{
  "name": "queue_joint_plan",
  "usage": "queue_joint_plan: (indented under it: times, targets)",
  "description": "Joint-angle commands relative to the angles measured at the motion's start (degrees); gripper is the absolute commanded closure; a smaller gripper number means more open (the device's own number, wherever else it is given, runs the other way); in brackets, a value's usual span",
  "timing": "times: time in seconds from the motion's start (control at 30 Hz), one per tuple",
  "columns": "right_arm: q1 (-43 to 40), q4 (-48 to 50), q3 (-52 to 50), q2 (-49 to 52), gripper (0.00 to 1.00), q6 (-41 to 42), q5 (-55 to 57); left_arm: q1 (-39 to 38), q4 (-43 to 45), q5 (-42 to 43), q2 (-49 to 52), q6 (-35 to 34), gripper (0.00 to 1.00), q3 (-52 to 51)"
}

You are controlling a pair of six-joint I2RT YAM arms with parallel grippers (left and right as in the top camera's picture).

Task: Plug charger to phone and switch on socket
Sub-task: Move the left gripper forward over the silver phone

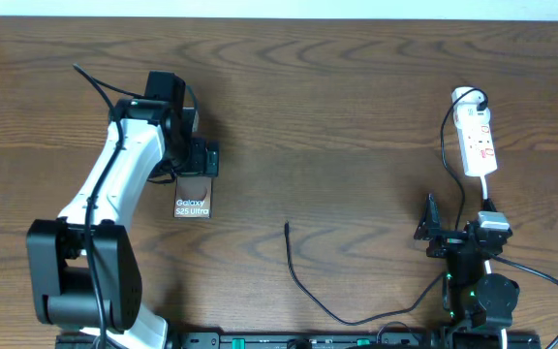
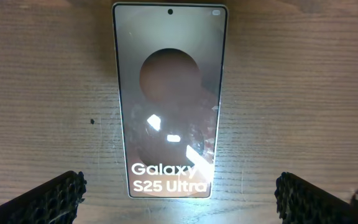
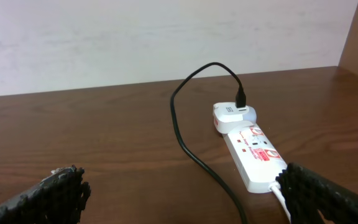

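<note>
Two arms at one brown wooden table [image 1: 356,87]. Item: phone [image 2: 169,99], flat on the table at scene left, screen up, its white "Galaxy S25 Ultra" lettering at the near end and a darker round patch above it. Item: left gripper [image 2: 180,183], poised above the near end of the phone, its black textured fingers [image 2: 55,199] spread wide to either side of it, touching nothing and holding nothing. Item: charger [image 1: 303,286], a thin black cable; its small connector tip [image 1: 287,227] lies loose on the table right of the phone and well apart from it, and the cable runs from there toward the near edge, then off to the right. Item: socket [image 3: 253,152], a narrow white strip with red marks, lying at far right. A white adapter [image 3: 229,115] sits at its far end, with the black cable looping up out of it. A white cord [image 3: 279,193] leaves the strip's near end. Item: right gripper [image 3: 182,177], near the strip's near end and apart from it, facing it, fingers spread wide and empty.
</note>
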Motion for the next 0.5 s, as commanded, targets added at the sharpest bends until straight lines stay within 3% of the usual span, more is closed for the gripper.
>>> queue_joint_plan:
  times: [0.0,0.47]
  targets:
    - [-0.3,-0.3,-0.1,-0.4,0.01,0.7,0.2,-0.1,0.4,-1.5,1.0,0.8,0.00,1.1]
    - [-0.3,-0.3,-0.1,-0.4,0.01,0.7,0.2,-1.6,2.5,-2.0,4.1,1.8,0.00,1.1]
